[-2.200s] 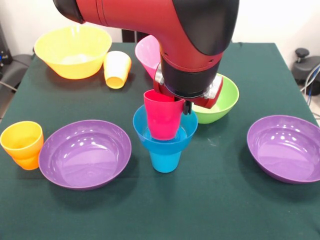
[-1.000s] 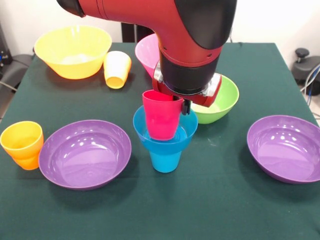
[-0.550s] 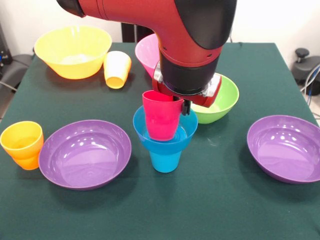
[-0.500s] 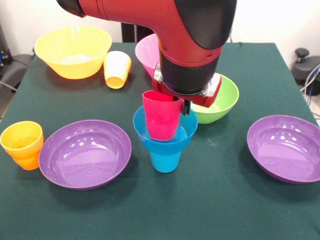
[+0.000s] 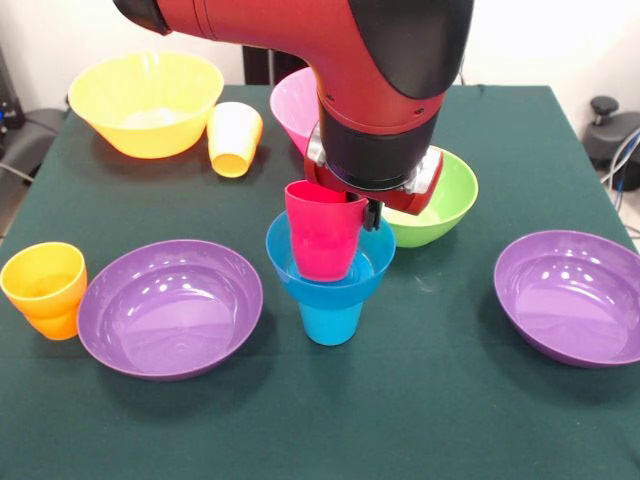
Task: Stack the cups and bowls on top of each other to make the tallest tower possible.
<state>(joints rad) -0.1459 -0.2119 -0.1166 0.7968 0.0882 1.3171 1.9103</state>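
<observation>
The blue cup (image 5: 331, 320) stands upright at the table's middle with the small blue bowl (image 5: 375, 262) resting on it. The red cup (image 5: 322, 235) is upright and slightly tilted, its base down inside the blue bowl. My gripper (image 5: 350, 205) is straight above it and shut on the cup's rim; one dark finger (image 5: 372, 213) shows outside the rim, the other is hidden. The lime green bowl (image 5: 450, 200) sits on the table just behind the gripper. The pink bowl (image 5: 293, 105) is partly hidden behind the arm.
The large orange-yellow bowl (image 5: 145, 100) stands far left, with the yellow cup (image 5: 233, 140) lying beside it. The orange cup (image 5: 45, 288) stands at the near left edge. Two purple bowls (image 5: 170, 308) (image 5: 575, 295) flank the stack on either side.
The arm and the red cup shifted very slightly left early on. Over the last second nothing has visibly moved.
</observation>
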